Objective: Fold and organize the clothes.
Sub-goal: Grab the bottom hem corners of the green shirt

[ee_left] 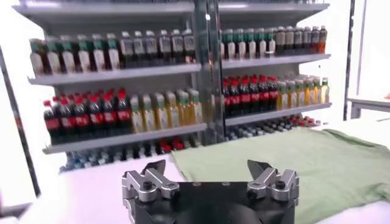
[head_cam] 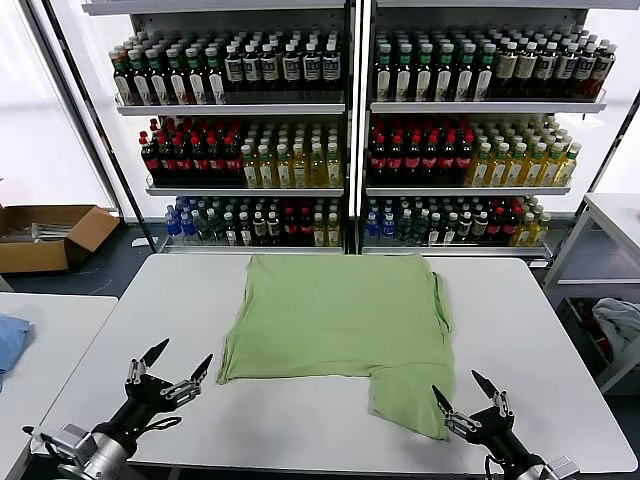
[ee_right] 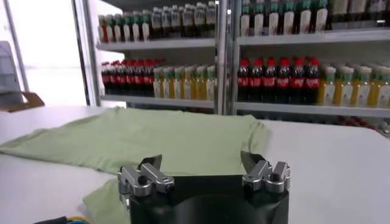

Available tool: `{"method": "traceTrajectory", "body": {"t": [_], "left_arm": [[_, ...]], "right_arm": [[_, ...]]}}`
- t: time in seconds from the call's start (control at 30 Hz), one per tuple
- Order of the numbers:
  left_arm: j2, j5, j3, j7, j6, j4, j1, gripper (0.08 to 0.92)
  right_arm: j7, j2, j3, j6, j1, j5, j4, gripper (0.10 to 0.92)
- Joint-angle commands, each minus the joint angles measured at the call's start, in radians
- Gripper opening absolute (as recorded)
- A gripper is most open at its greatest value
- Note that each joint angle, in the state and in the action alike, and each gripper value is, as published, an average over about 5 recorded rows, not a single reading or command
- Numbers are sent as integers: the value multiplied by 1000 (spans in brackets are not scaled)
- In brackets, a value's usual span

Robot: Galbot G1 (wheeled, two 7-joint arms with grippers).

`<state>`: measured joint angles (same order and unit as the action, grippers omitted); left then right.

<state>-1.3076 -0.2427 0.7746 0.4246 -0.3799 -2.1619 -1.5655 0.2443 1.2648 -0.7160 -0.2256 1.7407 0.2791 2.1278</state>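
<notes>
Risk, as judged from the present layout: the shirt (head_cam: 335, 325) is soft and already lies unevenly, with one flap reaching toward the near edge on the robot's right and a sleeve bunched at the far right side. A pinch that catches only the top layer there would likely drag the fabric into a crooked fold. A pinch set too deep could press into the tabletop (head_cam: 540, 340) and miss the hem. Should the two arms lift at different heights or speeds, the cloth would probably skew or slide toward the near edge.

Position: the light green shirt lies flat in the middle of the white tabletop, its plain side showing; no collar, buttons or print can be seen.

The left pincer (head_cam: 168, 372) hangs over bare tabletop near the front edge, beside the shirt's near left corner and apart from it, fingers spread wide, nothing between them.

The right pincer (head_cam: 468, 399) hangs at the front edge, just beside the lower right flap, possibly over its corner; contact cannot be confirmed. Its fingers are likewise spread wide and empty.

Behind the tabletop stand shelves of bottles (head_cam: 300, 150). A blue cloth (head_cam: 10, 340) lies on a separate table to the left.
</notes>
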Motion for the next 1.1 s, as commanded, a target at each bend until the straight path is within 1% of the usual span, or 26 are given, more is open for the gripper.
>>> {"method": "traceTrajectory", "body": {"t": [0.03, 0.13, 0.23, 0.37, 0.53, 0.7, 0.83, 1.1], "left_arm": [[58, -24, -129, -101, -130, -6, 9, 823], [71, -27, -152, -122, -171, 27, 38, 823], [95, -65, -174, -160, -195, 71, 73, 823], [121, -148, -201, -232, -199, 124, 126, 823], [136, -161, -231, -304, -198, 203, 192, 823], [143, -134, -239, -323, -197, 263, 227, 823], [144, -132, -233, -328, -191, 302, 238, 823], [121, -118, -245, -306, -180, 307, 198, 823]], "right_arm": [[-86, -24, 19, -86, 39, -21, 44, 823], [-106, -16, 32, -119, 33, -20, 50, 823], [-126, -10, 48, -155, 22, -22, 52, 823], [-142, -5, 58, -177, 6, -22, 44, 823], [-138, 0, 70, -180, -7, -25, 31, 823], [-132, 9, 87, -177, -10, -35, 20, 811], [-126, 17, 101, -175, -9, -43, 14, 723], [-108, 30, 117, -156, 10, -55, 8, 489]]}}
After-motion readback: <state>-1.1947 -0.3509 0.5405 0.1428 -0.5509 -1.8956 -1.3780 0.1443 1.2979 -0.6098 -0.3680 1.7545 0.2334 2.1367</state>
